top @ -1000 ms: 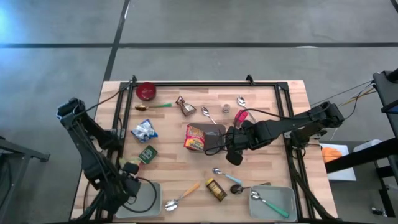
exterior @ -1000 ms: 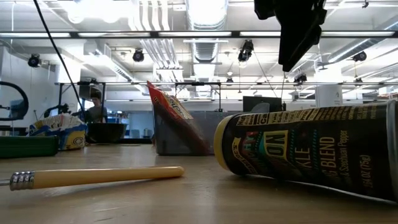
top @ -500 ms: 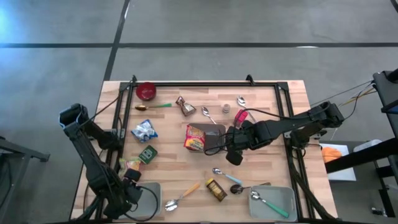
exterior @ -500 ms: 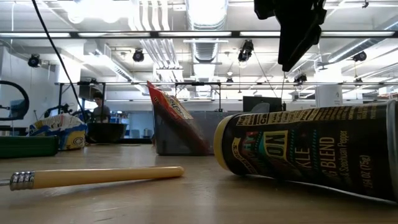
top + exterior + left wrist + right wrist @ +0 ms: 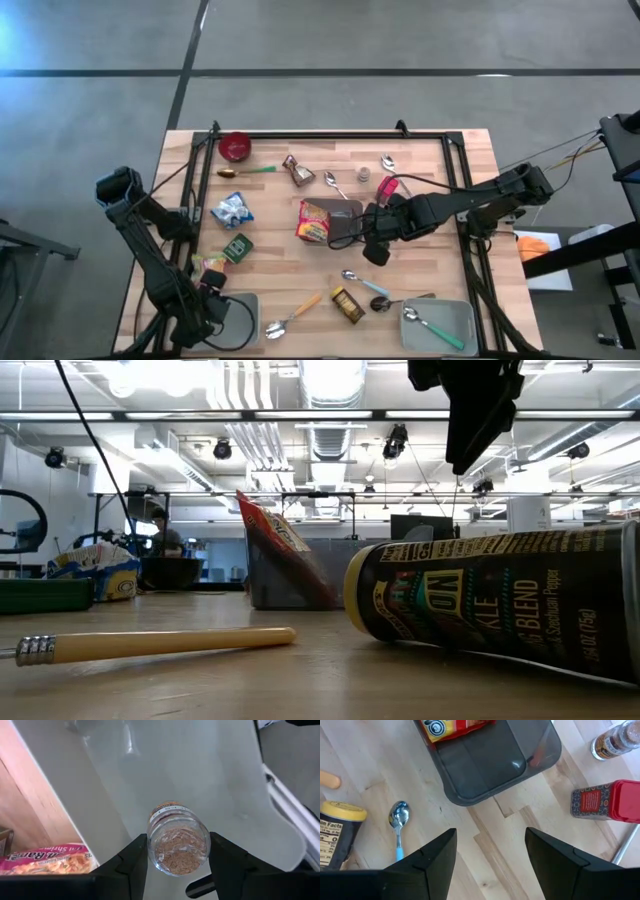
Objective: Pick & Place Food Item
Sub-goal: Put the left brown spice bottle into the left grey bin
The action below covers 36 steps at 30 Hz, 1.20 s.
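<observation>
Two arms show in the high view: the left gripper hangs over the pale tray at the table's near-left corner; the right gripper waits mid-table by the dark tray

Left wrist view: fingers clamp a small glass spice jar above the tray. Judged rigid, light, slippery, breakable; grip mid-body

Right wrist view: fingers stand apart, empty

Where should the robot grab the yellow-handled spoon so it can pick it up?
Probably the yellow handle of the spoon, coming straight down from above. The spoon lies flat on the table, and the handle is its long, straight, thicker part, so fingers can close across it more easily than the bowl.
</observation>
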{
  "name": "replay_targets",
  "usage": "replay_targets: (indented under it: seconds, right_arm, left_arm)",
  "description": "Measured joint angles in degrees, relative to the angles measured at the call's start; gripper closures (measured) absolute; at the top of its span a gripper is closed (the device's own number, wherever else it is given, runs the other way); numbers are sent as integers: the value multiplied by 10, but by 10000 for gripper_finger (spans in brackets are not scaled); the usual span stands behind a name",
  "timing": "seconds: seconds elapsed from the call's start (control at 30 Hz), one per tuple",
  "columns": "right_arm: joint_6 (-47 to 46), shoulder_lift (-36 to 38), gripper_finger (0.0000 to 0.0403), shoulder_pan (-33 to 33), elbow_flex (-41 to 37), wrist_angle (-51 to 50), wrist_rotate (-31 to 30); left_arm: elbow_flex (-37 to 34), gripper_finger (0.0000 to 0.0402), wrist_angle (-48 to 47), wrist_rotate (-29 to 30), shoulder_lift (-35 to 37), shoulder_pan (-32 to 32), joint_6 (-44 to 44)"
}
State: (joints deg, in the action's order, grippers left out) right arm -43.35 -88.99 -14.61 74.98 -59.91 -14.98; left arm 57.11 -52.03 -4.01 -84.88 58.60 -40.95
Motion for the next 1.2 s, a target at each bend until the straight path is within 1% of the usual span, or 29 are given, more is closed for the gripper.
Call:
replay_targets:
  seconds: [0.43,0.73,0.97,1.2]
  right_arm:
    - [0,0,170,0,0,10,0]
    - [0,0,170,0,0,19,0]
    - [0,0,170,0,0,20,0]
    - [0,0,170,0,0,22,0]
  left_arm:
    - [-42,237,0,-8,0,8,-10]
    - [-43,237,0,-12,0,9,-11]
    - [-43,184,0,-12,0,9,-11]
    - [-43,178,-1,-16,0,9,-10]
